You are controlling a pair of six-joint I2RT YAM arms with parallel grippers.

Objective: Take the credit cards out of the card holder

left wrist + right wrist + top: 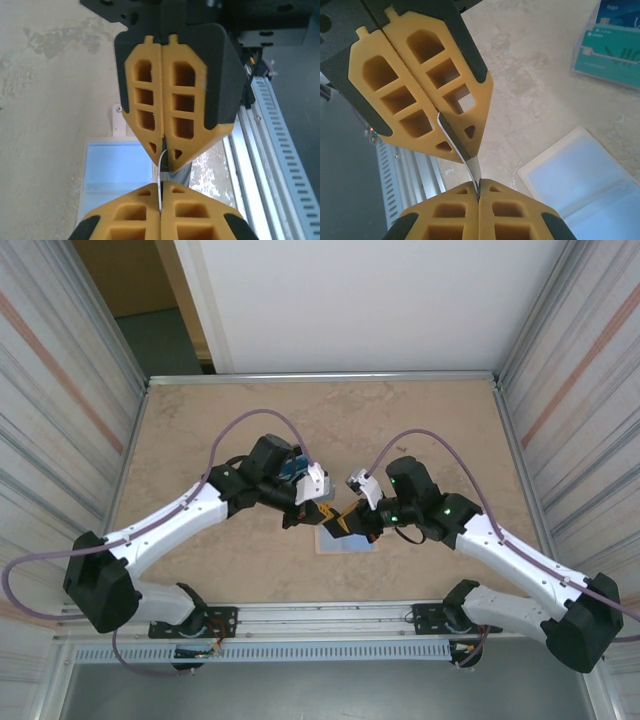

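Observation:
The card holder (345, 541) lies open and flat on the table near the front edge, its light-blue inner faces up (117, 170) (585, 175). Just above it both grippers meet tip to tip. A thin credit card (161, 172) (474, 167) is seen edge-on, slightly bent, spanning the two sets of yellow fingers. My left gripper (161, 192) (325, 512) is shut on one end of it. My right gripper (479, 192) (352, 523) is shut on the other end. The card's black face shows from above.
A fanned pile of blue and teal cards (610, 45) lies on the table beyond the holder, near the left arm (290, 468). The metal rail (270, 150) runs along the table's front edge, well in front of the grippers. Walls enclose the table's sides.

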